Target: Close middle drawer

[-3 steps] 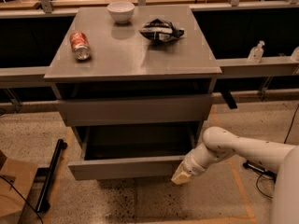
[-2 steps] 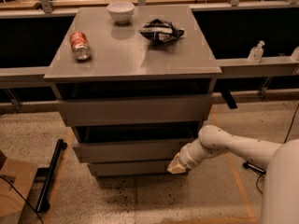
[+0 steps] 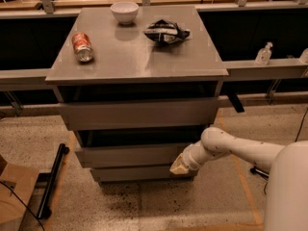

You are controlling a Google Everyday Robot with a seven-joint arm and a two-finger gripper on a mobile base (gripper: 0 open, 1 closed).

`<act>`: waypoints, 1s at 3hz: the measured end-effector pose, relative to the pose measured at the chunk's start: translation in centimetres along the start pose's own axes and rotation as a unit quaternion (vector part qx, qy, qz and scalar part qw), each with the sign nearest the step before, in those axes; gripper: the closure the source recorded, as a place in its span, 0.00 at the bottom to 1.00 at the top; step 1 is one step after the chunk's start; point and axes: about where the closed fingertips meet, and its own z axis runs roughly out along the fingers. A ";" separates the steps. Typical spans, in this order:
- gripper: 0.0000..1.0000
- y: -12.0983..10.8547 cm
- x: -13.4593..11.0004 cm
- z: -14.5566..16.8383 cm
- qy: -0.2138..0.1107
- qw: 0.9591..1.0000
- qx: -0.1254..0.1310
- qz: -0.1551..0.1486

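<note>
The middle drawer [image 3: 130, 155] is a wide, shallow grey front in the grey cabinet, still sticking out past the lowest front [image 3: 139, 173] below it; a dark gap shows above it. The taller top drawer front [image 3: 139, 112] sits above. My gripper [image 3: 180, 166] is at the end of my white arm, against the right end of the middle drawer front, at its lower edge.
On the cabinet top [image 3: 125, 57] lie a red soda can [image 3: 82, 46] on its side, a white bowl [image 3: 124, 11] and a dark chip bag [image 3: 166, 31]. A black bar [image 3: 53, 179] and cardboard [image 3: 14, 191] lie on the floor at left. A bottle [image 3: 263, 54] stands on the right shelf.
The middle drawer stood far open a second ago. My gripper has moved inward with its front, and the drawer now sits only partly open.
</note>
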 end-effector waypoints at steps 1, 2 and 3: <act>1.00 -4.5 -2.0 -0.4 -0.028 0.998 0.032 -0.044; 1.00 -7.5 -3.7 -0.6 -0.048 0.995 0.050 -0.073; 1.00 -7.6 -3.7 -0.7 -0.049 0.995 0.049 -0.074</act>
